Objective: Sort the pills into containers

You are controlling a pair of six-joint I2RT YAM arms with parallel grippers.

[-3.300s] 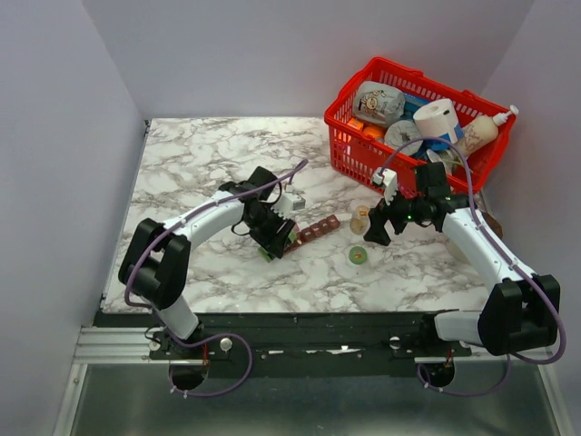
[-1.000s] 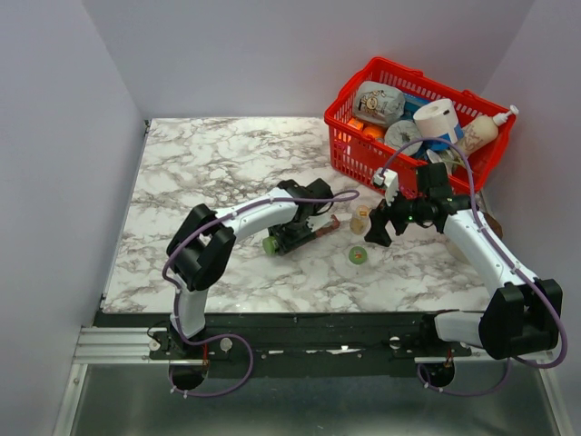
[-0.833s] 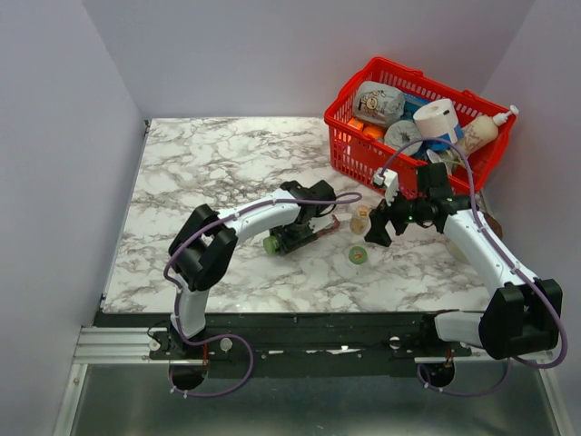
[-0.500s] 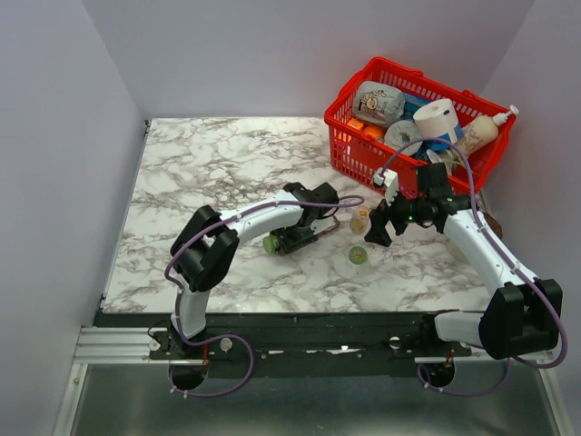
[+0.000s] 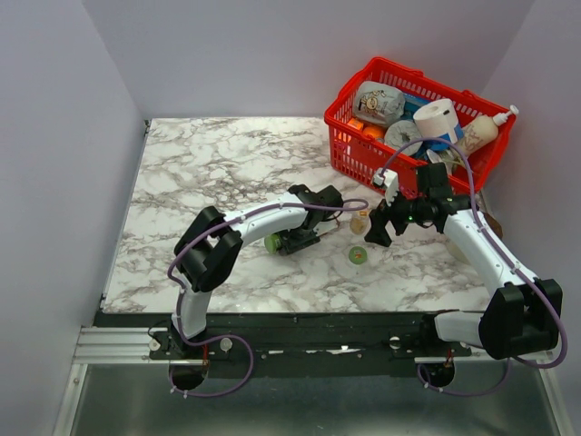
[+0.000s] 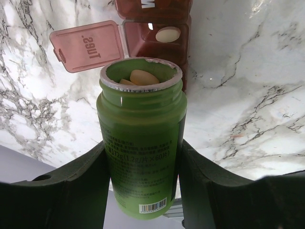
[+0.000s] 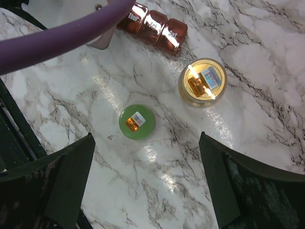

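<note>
My left gripper [image 6: 143,160] is shut on a green pill bottle [image 6: 140,138]. The bottle's open mouth is tipped toward the containers [image 6: 143,47], a reddish-brown organiser strip, and tan pills [image 6: 143,76] show inside it. The cell with its "TUES" lid [image 6: 86,45] flipped open holds one pill [image 6: 167,34]. From above, the left gripper [image 5: 295,238] and arm cover most of the strip. My right gripper [image 7: 152,191] hangs open above the marble, with the strip's Thur, Fri and Sat cells [image 7: 152,25] shut beyond it.
A loose green cap [image 7: 137,121] lies on the table, with an amber bottle with a gold lid [image 7: 202,82] standing near it. The red wire basket [image 5: 349,150] full of groceries stands at the back right, close behind the right arm.
The left arm has turned, holding the green bottle over the organiser strip, and now covers most of it. The right arm has stayed put.
</note>
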